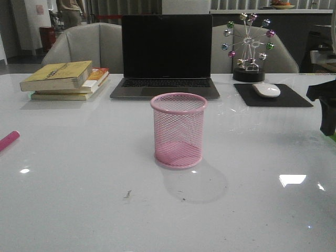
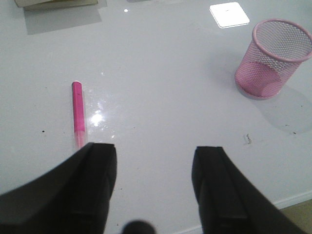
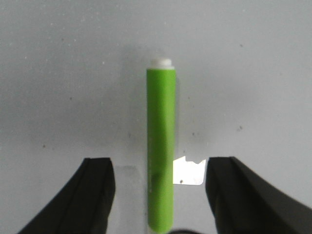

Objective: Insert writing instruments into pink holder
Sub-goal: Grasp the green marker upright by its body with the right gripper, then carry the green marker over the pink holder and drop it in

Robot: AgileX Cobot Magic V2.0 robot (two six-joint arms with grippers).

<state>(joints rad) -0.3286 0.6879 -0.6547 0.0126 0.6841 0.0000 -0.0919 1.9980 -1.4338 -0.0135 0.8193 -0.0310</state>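
The pink holder (image 1: 179, 130) stands upright and empty at the table's middle; the left wrist view also shows the holder (image 2: 275, 57). At the left table edge lies the magenta pen (image 1: 8, 140), flat on the white top. In the left wrist view the magenta pen (image 2: 78, 111) lies just beyond one finger of my open left gripper (image 2: 155, 156), outside the jaws. The green pen (image 3: 161, 151) lies flat between the spread fingers of my open right gripper (image 3: 160, 168), untouched. In the front view the right gripper (image 1: 325, 107) shows as a dark shape at the right edge.
Stacked books (image 1: 65, 80) sit back left. An open laptop (image 1: 166, 55) stands behind the holder. A mouse (image 1: 266, 90) rests on a black pad (image 1: 271, 95) back right, beside a ferris-wheel ornament (image 1: 248, 47).
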